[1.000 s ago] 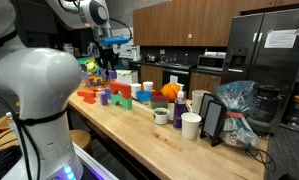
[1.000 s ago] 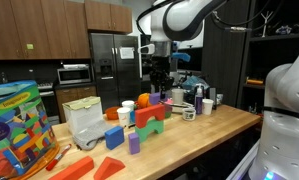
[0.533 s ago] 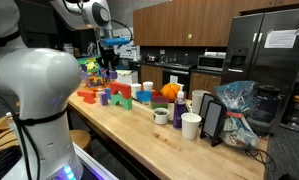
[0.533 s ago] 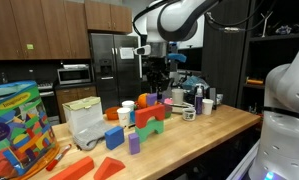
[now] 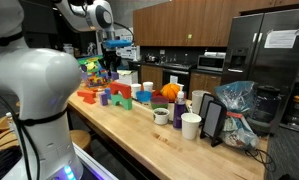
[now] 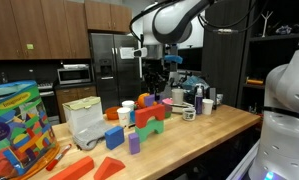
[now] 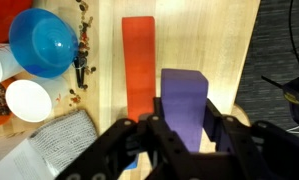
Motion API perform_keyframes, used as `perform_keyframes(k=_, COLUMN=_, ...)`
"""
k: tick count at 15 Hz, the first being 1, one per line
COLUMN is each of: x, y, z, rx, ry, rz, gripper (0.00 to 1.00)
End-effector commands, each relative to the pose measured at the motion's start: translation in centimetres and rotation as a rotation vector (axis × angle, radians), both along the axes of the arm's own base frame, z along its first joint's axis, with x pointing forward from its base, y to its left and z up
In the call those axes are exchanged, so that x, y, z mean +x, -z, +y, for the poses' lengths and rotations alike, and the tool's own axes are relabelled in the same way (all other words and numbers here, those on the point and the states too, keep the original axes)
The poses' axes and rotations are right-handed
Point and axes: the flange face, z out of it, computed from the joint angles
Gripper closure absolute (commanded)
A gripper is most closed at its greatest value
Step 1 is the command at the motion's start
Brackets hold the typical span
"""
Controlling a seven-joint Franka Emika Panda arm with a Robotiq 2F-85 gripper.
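In the wrist view my gripper (image 7: 184, 125) has its fingers against both sides of a purple block (image 7: 184, 95) and holds it above the wooden counter (image 7: 234, 60). A long red block (image 7: 139, 60) lies on a green block just beside the purple one. In both exterior views the gripper (image 5: 109, 68) (image 6: 154, 78) hangs well above a cluster of coloured blocks (image 5: 114, 95) (image 6: 149, 115) on the counter. The held block is hard to make out in those views.
A blue bowl (image 7: 44, 45) and a white cup (image 7: 29, 100) sit beside the red block. Mugs (image 5: 191, 125), a tablet (image 5: 214, 120) and a plastic bag (image 5: 239, 105) stand along the counter. A colourful toy box (image 6: 14, 125) stands at one end.
The gripper has drifted slightly sideways above the blocks, leftward in the second exterior view. Nothing on the counter has moved.
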Motion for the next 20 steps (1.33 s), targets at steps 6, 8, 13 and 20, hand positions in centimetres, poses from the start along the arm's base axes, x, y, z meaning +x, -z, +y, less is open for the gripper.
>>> perform_keyframes(k=6, x=2.3, y=-0.2, z=-1.2, rx=0.031, ry=-0.004, rz=0.023, gripper=0.85)
perform_keyframes(k=8, x=2.7, y=0.1, z=-1.6, rx=0.039, ry=-0.005, rz=0.032, gripper=0.85)
perform_keyframes(k=13, x=3.3, y=0.7, z=-2.3, rx=0.051, ry=-0.006, rz=0.047, gripper=0.85)
perform_keyframes(k=20, x=3.5, y=1.9, z=-2.6, rx=0.065, ry=0.0, rz=0.006, gripper=0.85)
